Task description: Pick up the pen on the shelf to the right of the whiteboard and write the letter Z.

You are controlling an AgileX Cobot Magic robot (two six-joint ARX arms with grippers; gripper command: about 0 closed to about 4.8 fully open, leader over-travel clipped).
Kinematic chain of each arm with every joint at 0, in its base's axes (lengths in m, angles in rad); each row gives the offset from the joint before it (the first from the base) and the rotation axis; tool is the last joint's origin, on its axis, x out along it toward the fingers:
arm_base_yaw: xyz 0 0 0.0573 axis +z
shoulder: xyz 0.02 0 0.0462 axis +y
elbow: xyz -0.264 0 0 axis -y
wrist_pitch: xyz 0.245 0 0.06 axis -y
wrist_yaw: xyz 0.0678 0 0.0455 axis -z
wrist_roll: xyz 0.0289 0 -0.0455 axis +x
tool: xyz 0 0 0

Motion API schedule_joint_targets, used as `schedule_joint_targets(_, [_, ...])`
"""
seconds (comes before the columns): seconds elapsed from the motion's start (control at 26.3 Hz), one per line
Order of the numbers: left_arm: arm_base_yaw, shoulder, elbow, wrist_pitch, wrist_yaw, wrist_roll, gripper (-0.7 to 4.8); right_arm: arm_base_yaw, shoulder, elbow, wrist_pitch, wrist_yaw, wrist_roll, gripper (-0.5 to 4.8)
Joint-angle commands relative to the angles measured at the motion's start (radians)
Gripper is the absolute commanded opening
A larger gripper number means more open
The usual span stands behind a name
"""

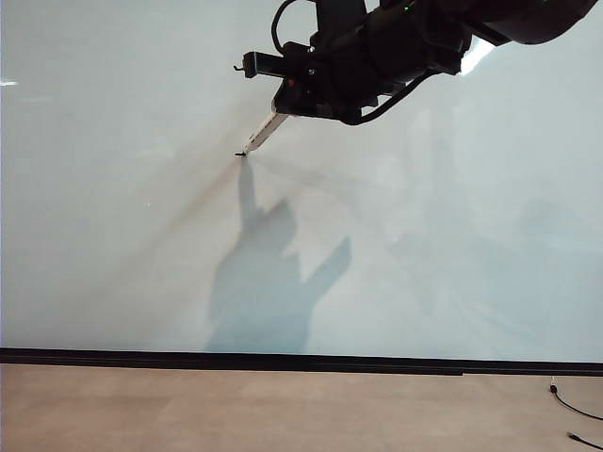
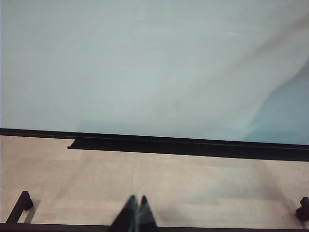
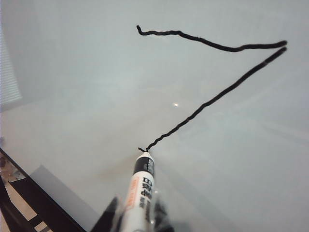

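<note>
Jaws of the right gripper (image 3: 137, 220) are squeezed tight on the pen (image 3: 140, 188), low in the middle of the right wrist view. White with a black band, the pen has its dark tip pressed on the whiteboard (image 3: 72, 96). Just past the tip the letter Z (image 3: 217, 72) climbs away. It has a wobbly top line in the upper part of the frame and a long slanted line running down to the tip. The bottom line is not there yet, so I think the Z is about two thirds done.

In the exterior view the right gripper (image 1: 283, 99) hangs near the top middle, with the pen (image 1: 264, 132) pointing down and left at the board. Its dark shadow (image 1: 273, 282) falls on the board below. I cannot make out the drawn lines in this view.

The left gripper (image 2: 135, 212) sits at the bottom middle of the left wrist view, with its two fingers together and nothing between them. Beyond it lie the tan floor (image 2: 154, 179) and the black strip (image 2: 188, 145) along the board's foot. A grey shade sits at the right edge of the board.

To do this step well, I think the pen should slide sideways in one slow, flat pull, about as long as the top line. Keep the tip pushed gently on the board the whole way, or the line will break. Hold the pen firmly so it does not slip. Lift off cleanly at the end.
</note>
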Motion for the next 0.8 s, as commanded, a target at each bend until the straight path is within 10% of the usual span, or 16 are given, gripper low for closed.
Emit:
schedule_joint_targets(0.04, [0.0, 0.001, 0.002, 0.006, 0.0, 0.004, -0.05, -0.018, -0.013, 0.004, 0.013, 0.062, -0.005, -0.09])
schedule_joint_targets(0.8, [0.0, 0.001, 0.002, 0.005, 0.0, 0.004, -0.05, -0.084, -0.11, -0.079, 0.016, 0.055, -0.008, -0.09])
